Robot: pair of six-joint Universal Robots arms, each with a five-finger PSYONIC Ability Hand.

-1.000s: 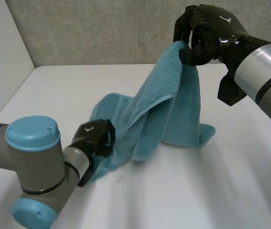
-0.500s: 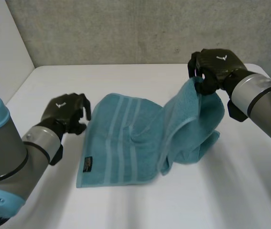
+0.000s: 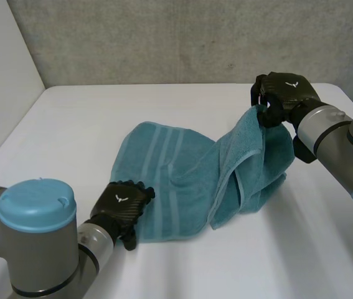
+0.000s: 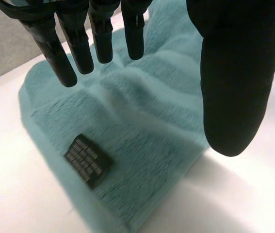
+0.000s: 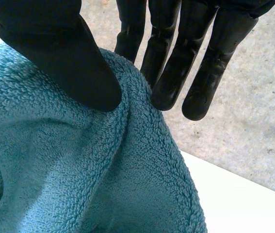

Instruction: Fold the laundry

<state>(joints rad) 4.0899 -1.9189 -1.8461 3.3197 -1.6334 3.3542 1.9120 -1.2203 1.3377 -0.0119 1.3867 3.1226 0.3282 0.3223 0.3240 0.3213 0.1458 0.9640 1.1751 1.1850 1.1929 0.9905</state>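
Towel (image 3: pixel 170 180) lies half spread on the table (image 3: pixel 76 124), one corner pinched aloft in our right hand (image 3: pixel 282 96), our left hand (image 3: pixel 123 208) straight-fingered above the near corner, which we judge should be pinned before carrying the fold across.

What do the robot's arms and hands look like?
Its arms are thick, round grey tubes. The left arm has a big light-blue cap on its joint; the right arm has a black ring. The left hand and right hand are black, each with a small white mark on its back.
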